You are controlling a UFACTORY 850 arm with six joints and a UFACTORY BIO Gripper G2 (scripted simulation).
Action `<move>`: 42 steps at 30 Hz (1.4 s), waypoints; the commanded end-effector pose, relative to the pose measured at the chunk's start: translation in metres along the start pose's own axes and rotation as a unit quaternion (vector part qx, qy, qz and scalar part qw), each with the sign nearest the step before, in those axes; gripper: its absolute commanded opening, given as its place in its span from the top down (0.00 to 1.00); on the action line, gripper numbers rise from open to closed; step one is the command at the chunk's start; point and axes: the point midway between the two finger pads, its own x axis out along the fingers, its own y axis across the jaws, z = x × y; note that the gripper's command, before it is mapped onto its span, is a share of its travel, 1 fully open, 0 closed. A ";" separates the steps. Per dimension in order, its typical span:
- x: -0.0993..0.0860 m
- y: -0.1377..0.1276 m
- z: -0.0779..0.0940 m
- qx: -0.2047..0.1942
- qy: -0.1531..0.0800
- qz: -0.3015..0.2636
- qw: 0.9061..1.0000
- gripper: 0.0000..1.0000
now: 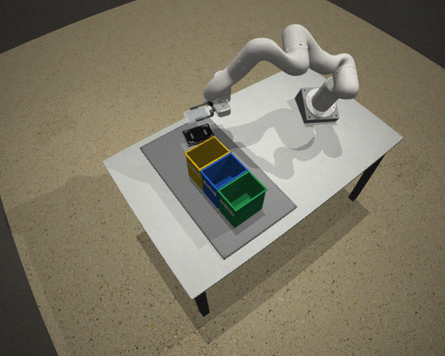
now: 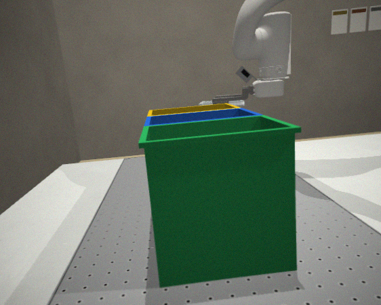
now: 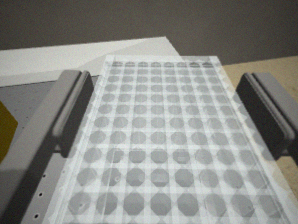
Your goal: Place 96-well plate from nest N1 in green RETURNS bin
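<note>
Wrist (image 1: 218,88) (image 2: 274,47) level, reached out high near the black plate nest (image 1: 199,134), with the 96-well plate (image 1: 196,114) (image 2: 206,103) (image 3: 157,122) clamped level in the gripper (image 1: 198,112) (image 2: 222,99) (image 3: 165,112).

Place: laboratory | evidence: 96-well plate (image 1: 197,114) (image 2: 238,102) (image 3: 157,135), perforated grey board (image 1: 183,190) (image 2: 109,244) (image 3: 15,102), plate nest (image 1: 199,134), white worktop (image 1: 329,154) (image 2: 31,193) (image 3: 45,60), robot arm (image 1: 262,49) (image 2: 275,44)

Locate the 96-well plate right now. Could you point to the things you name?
The 96-well plate (image 1: 196,114) (image 3: 159,135) is held in the gripper (image 1: 200,112) (image 3: 167,112), raised off the black plate nest (image 1: 199,134); the top view shows it beyond the yellow bin (image 1: 188,168).
</note>
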 end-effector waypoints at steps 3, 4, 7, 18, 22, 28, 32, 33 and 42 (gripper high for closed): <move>0.001 0.000 0.011 0.000 -0.001 0.000 1.000 1.00; 0.001 0.000 0.013 0.000 -0.001 0.000 1.000 1.00; 0.001 0.000 0.018 0.000 -0.001 0.000 1.000 1.00; 0.001 0.000 0.033 0.000 -0.001 0.000 1.000 1.00; 0.001 0.000 0.040 0.000 -0.001 0.000 1.000 1.00; 0.001 0.000 0.050 0.000 -0.001 0.000 1.000 1.00; 0.001 0.000 0.051 0.000 -0.001 0.000 1.000 1.00; 0.001 0.000 0.051 0.000 -0.001 0.000 1.000 1.00; 0.001 0.003 0.051 0.000 -0.001 0.017 1.000 1.00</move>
